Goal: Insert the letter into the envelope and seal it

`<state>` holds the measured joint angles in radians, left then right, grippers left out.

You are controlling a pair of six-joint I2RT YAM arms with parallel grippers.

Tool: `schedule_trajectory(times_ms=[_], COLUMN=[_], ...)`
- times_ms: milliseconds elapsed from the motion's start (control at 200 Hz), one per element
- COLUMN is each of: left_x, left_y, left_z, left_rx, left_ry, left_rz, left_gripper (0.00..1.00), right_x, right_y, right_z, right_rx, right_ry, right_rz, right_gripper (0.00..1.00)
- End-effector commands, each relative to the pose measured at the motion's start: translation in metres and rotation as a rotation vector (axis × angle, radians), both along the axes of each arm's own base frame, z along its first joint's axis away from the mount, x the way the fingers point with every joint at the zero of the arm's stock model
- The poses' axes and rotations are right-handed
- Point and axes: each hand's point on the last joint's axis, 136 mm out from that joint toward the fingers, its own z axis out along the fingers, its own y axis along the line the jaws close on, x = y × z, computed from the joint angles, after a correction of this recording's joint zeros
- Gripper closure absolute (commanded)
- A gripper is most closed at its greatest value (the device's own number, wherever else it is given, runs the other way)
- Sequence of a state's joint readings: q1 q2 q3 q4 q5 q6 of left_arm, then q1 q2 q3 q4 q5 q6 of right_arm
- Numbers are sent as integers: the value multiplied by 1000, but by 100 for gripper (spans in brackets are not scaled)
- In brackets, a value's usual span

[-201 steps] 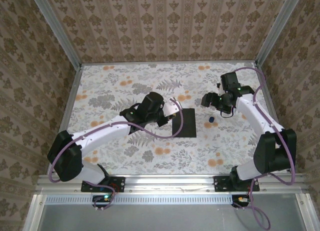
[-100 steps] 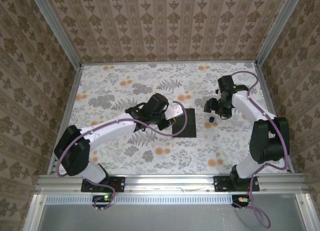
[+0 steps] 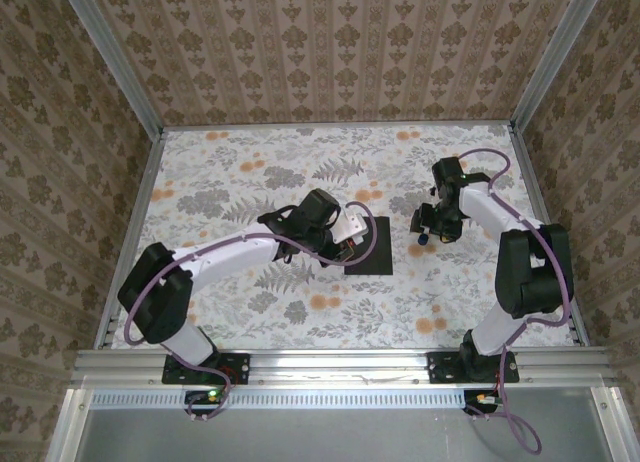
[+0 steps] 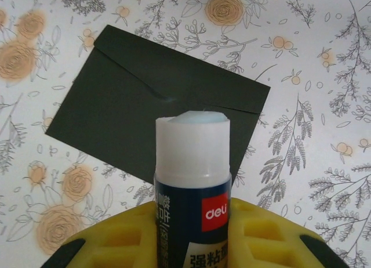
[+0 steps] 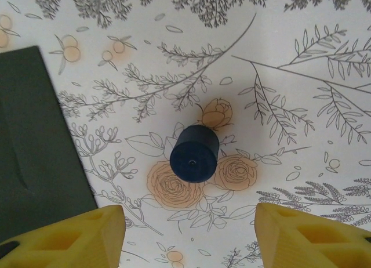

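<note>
Overhead, the right gripper (image 3: 422, 230) is drawing in over the cap (image 3: 423, 239); the left gripper (image 3: 343, 244) is hovering above the flat envelope (image 3: 372, 254). Left wrist: clamping an uncapped glue stick (image 4: 192, 163). Right wrist: jaws gaping, cap between them untouched. Sealing seems underway; glue needs lowering onto the flap (image 4: 174, 73).

Flat black envelope (image 4: 124, 114), flap down
</note>
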<state>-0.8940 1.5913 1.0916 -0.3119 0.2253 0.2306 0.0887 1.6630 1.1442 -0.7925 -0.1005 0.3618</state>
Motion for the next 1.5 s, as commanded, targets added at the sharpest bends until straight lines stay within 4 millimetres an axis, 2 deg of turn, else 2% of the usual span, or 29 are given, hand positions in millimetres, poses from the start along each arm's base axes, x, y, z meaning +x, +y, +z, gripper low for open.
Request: schedule_trajectory(times_ms=[0, 300, 1050, 1490], left_x=[0, 2, 6, 7], left_y=[-10, -11, -8, -7], left_z=[10, 12, 7, 9], left_rx=[-47, -64, -62, -71], left_ry=[52, 74, 111, 117], left_rz=[2, 11, 37, 44], left_gripper=[100, 100, 100, 100], right_x=[-6, -5, 2, 10], right_y=[-7, -8, -9, -1], right_z=[-13, -25, -29, -29], right_rx=[-32, -37, -47, -67], right_ry=[36, 60, 50, 47], right_rz=[2, 2, 0, 28], right_gripper=[39, 41, 57, 54])
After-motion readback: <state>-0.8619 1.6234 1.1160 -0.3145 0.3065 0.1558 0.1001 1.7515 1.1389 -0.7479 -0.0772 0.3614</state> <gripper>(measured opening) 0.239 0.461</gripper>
